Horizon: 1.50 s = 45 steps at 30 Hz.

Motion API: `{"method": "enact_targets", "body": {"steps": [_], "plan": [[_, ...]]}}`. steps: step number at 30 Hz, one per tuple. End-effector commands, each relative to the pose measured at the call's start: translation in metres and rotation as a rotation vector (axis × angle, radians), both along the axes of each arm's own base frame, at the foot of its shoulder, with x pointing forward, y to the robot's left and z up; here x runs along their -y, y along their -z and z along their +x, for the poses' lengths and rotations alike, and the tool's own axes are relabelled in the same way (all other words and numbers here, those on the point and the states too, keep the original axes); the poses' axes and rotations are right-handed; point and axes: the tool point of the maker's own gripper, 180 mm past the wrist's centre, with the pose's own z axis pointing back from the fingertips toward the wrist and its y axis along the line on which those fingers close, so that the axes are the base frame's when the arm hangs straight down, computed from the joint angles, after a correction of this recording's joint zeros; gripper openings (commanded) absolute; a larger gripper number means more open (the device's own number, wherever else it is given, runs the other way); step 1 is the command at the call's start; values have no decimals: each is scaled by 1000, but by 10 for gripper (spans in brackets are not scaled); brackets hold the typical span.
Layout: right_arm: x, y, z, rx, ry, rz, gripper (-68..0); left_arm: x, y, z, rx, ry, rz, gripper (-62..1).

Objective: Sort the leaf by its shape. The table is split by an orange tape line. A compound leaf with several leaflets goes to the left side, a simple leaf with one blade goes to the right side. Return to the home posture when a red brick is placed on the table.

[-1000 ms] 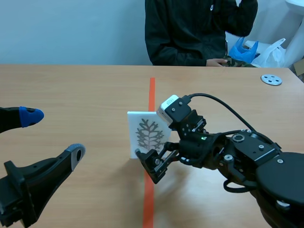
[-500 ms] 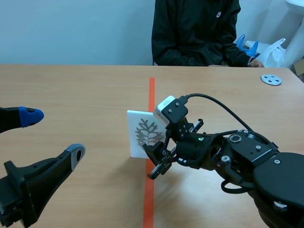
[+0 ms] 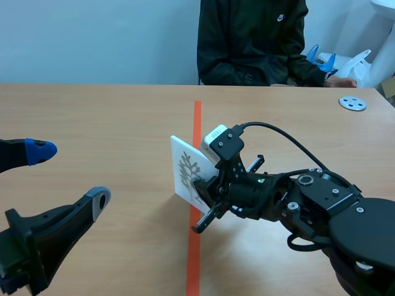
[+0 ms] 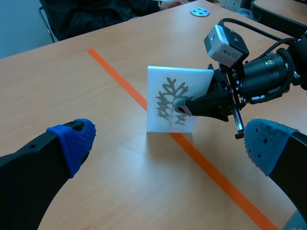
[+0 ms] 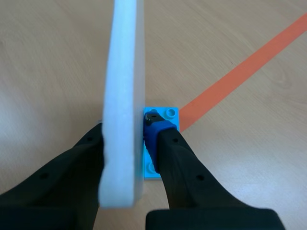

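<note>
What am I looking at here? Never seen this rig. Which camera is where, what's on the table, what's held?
Two black robot arms work at a wooden table. The scene view looks out from between them, and a person sits across. The other two views come from a camera on each wrist, looking down past that arm's own fingers. The right gripper is shut on a white card printed with a grey branching leaf, at the orange tape line. Its wrist view sees the card edge-on, with a small blue studded plate under it. The left gripper is open and holds nothing. A round grey disc lies at the table's far right.
</note>
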Motion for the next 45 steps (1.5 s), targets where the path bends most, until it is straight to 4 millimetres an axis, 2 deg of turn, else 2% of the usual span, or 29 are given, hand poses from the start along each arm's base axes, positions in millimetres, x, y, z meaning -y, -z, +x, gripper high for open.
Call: {"method": "enact_targets", "body": {"steps": [1,9,14,19,24,30,35,38,45], "plan": [[1,-14,8,37,1,19,-644,4,-8,0,21,5,-22,14],[0,-23,11,61,-1,29,-660,4,-8,0,21,5,-22,14],[4,-52,22,128,17,58,-660,4,-8,0,20,5,-21,14],[24,-82,35,164,101,100,-660,4,-8,0,20,5,-21,14],[63,-113,51,193,234,156,-660,4,-8,0,20,5,-21,14],[138,-133,71,205,436,185,-660,4,-8,0,20,5,-21,14],[194,-149,78,264,547,121,-660,4,-8,0,21,5,-21,14],[222,-151,81,280,616,78,-660,4,-8,0,21,5,-21,14],[259,-141,88,270,696,51,-660,4,-8,0,21,5,-21,14]]}}
